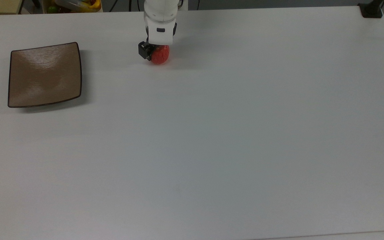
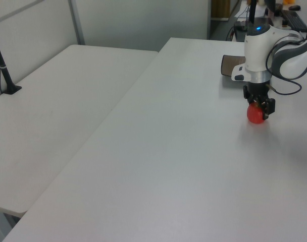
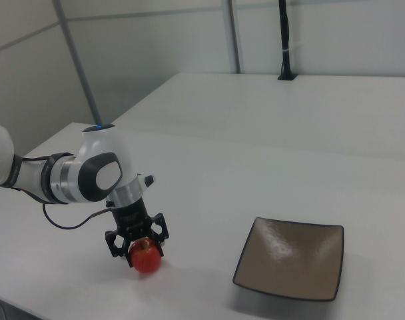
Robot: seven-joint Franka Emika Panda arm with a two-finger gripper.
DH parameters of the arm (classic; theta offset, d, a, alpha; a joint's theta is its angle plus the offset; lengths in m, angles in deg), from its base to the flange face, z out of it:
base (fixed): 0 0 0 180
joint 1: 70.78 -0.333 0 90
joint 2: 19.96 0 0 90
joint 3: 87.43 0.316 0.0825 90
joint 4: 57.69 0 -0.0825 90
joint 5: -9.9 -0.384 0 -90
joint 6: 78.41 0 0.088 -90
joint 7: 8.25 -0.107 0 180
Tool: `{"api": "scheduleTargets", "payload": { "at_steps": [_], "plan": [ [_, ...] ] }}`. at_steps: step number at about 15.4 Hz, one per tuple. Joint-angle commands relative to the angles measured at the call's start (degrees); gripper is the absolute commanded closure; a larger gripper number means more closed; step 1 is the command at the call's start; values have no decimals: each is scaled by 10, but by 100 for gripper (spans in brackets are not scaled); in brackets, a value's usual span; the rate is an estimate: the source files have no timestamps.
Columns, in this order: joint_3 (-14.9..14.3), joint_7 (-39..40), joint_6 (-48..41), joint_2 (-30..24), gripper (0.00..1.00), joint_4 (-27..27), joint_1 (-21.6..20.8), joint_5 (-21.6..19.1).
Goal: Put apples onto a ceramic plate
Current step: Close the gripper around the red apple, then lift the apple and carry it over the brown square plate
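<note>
The red apple (image 1: 161, 57) rests on the white table near the far edge; it also shows as the apple (image 2: 254, 115) and the apple (image 3: 147, 261). My gripper (image 1: 158, 51) has come down over it, fingers straddling its upper half, open, with a small gap on one side in the right view. The gripper (image 2: 258, 104) and gripper (image 3: 137, 244) hide the apple's top and stem in the left and top views. The square tan-brown ceramic plate (image 1: 44, 75) lies bare well off to the top view's left, also seen as the plate (image 2: 228, 65) and plate (image 3: 289, 260).
A bin of fruit (image 1: 75, 4) sits beyond the table's far edge. A black post base (image 1: 371, 10) is clamped at the top view's upper right corner. A second white table (image 2: 57, 101) with a black post (image 2: 3, 65) adjoins on the left view's left.
</note>
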Motion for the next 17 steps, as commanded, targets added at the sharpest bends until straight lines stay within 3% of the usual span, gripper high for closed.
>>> {"api": "scheduleTargets", "payload": {
  "at_steps": [1,3,6,10,14,17],
  "plan": [
    [-2,-17,10,-9,86,-8,0,13],
    [-2,-24,2,-19,86,-3,0,12],
    [-2,-50,-60,-36,86,48,1,3],
    [-2,-93,-173,-36,86,158,1,-28],
    [-11,-93,-311,-29,83,295,7,-69],
    [-13,-93,-377,-19,83,366,23,-90]
  ]
}}
